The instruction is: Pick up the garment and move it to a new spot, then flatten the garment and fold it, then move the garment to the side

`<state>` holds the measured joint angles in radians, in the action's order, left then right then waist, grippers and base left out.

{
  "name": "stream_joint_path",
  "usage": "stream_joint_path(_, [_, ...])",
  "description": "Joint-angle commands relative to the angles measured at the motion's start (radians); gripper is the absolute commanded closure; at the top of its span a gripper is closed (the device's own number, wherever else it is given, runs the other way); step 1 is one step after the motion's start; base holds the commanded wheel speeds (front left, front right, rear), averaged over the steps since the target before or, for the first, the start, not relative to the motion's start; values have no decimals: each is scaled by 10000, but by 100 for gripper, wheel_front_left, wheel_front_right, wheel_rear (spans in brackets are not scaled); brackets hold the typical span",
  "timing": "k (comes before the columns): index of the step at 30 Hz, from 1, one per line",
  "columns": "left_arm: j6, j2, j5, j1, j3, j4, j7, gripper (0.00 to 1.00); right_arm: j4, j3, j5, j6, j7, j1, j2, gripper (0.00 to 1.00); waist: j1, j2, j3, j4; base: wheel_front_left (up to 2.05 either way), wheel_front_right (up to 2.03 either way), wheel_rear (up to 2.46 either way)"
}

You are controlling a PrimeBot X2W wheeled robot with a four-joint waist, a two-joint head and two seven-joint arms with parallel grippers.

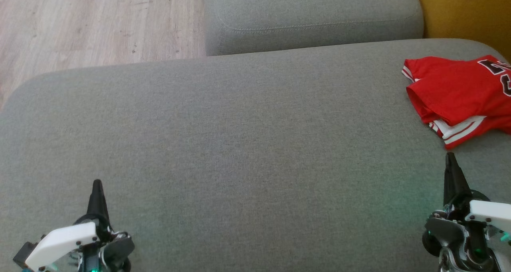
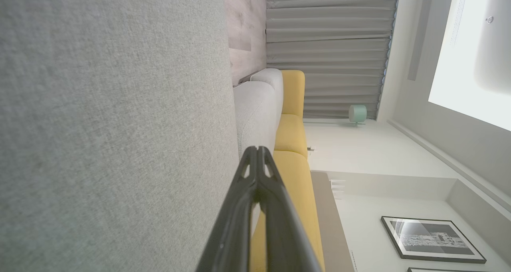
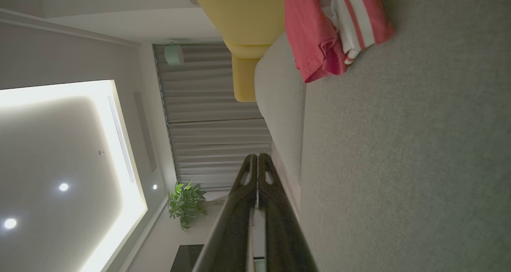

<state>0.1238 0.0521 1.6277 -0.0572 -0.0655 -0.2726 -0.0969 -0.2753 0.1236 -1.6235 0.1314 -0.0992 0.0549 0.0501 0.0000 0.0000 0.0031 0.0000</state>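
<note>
A broad grey sofa cushion [image 1: 239,144] spreads across most of the head view, its fabric bare in the middle. Beyond it at the upper left lies pale wooden floor [image 1: 80,24], and a second grey cushion [image 1: 311,20] sits behind the far edge, with a yellow upholstered piece [image 1: 463,8] at the upper right corner. The garment, a red jersey [image 1: 459,92] with white-striped trim and dark numerals, lies folded over on itself at the far right of the big cushion, cut off by the picture's right edge; the right wrist view catches it at the top [image 3: 315,36], resting on the grey fabric near the yellow seat. The right gripper [image 1: 450,156] stands at the lower right, its tip near the jersey's striped hem but apart from it, fingers pressed together on nothing. The left gripper [image 1: 97,183] at the lower left is well apart from the jersey, fingers likewise closed and empty.
</note>
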Motion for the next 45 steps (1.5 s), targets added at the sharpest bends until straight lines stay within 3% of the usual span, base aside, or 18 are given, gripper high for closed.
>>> stream_joint_path(1, [69, 69, -95, -498, -367, 279, -70, 100, 310, -188, 74, -7, -67, 522, 71, 100, 0, 0, 0, 0, 0, 0, 0])
stream_joint_path(45, [69, 28, -144, -503, -426, 277, -117, 100, 307, -140, 114, -7, -106, 526, 37, 100, 0, 0, 0, 0, 0, 0, 0])
